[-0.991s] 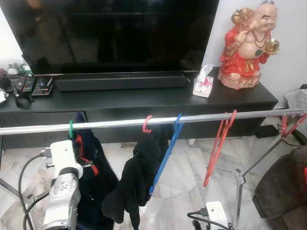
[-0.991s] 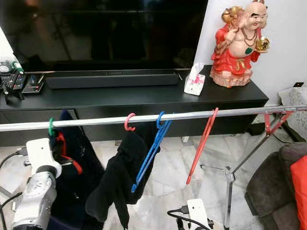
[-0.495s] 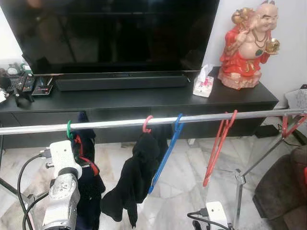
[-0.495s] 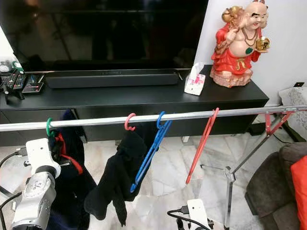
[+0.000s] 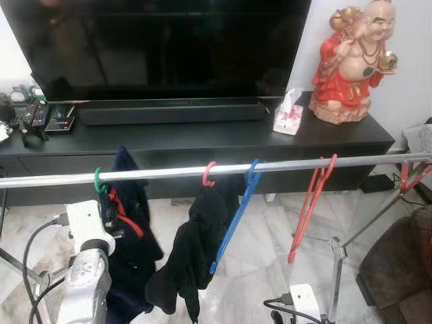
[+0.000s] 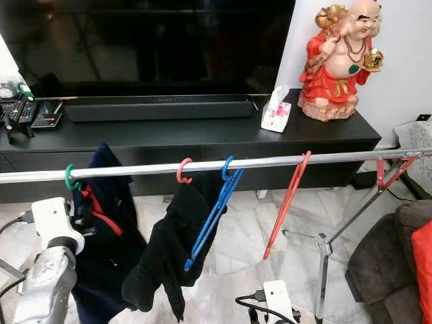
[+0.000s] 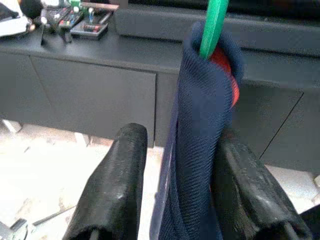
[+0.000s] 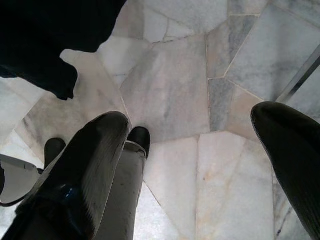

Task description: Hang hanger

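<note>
A green hanger hook (image 5: 99, 181) sits over the silver rail (image 5: 169, 173), carrying a navy garment (image 5: 131, 229) with a red lining. The garment hangs tilted, and one shoulder pokes above the rail. My left arm (image 5: 84, 270) reaches up just in front of it. In the left wrist view the left gripper (image 7: 180, 140) is open around the navy garment (image 7: 200, 125): one finger touches the cloth, the other stands a little clear. The green hook (image 7: 212, 25) rises from the collar. My right gripper (image 8: 192, 120) hangs open over the marble floor.
Further along the rail hang a pink hanger with a black garment (image 5: 196, 256), a blue hanger (image 5: 233, 223) and a red hanger (image 5: 307, 209). A black TV console (image 5: 202, 138) stands behind. A rack leg (image 5: 337, 270) and a dark sofa (image 5: 398, 270) are on the right.
The navy garment has swung and tilted, so its shoulder now rises above the rail. My left arm has shifted slightly. The black garment has also swayed a little.
</note>
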